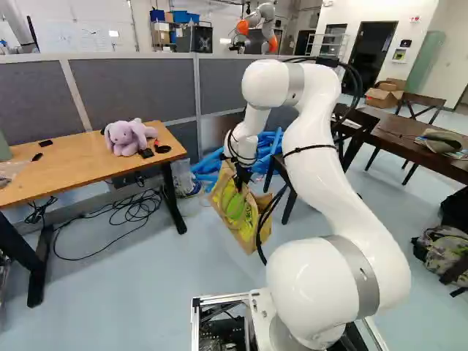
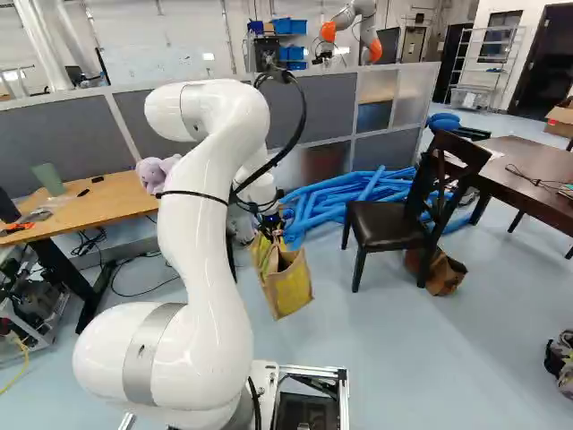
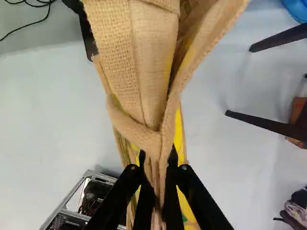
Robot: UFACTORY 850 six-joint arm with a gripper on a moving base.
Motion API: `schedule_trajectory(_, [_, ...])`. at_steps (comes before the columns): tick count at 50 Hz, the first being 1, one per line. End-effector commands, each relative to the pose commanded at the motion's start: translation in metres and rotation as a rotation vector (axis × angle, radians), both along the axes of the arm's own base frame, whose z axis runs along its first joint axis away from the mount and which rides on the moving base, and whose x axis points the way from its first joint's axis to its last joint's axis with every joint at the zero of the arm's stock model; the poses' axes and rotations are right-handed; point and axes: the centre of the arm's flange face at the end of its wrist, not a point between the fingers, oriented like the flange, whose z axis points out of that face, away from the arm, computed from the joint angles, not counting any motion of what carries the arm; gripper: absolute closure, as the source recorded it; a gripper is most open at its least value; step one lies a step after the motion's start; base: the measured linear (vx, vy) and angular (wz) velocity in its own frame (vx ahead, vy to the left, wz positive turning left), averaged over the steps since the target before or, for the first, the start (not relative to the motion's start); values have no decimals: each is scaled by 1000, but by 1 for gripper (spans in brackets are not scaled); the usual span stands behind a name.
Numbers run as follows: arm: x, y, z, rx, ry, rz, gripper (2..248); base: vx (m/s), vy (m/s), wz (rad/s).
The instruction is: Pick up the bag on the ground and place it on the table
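Two black fingers of the pincer (image 1: 240,180) are clamped on the tan-and-yellow bag (image 1: 248,228), which hangs tilted beneath them, between the wooden counter (image 1: 80,157) bearing a purple plush toy (image 1: 126,137) and the dark chair (image 2: 385,226).

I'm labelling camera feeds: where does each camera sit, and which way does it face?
Left base view: on the base, behind-left of the arm, facing ahead, slightly down; arm right of middle.
Right base view: behind-right, same facing; arm left of middle.
Wrist view: on the wrist, facing along the fingers, which close on the bag.
Shared: both base views show bag and wooden desk.
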Motion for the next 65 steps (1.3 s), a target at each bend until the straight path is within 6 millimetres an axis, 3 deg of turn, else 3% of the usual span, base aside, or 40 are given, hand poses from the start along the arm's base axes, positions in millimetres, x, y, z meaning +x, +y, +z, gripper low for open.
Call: schedule_trajectory(65, [-18,-3,94,-35,-32,74,228,0,0,0])
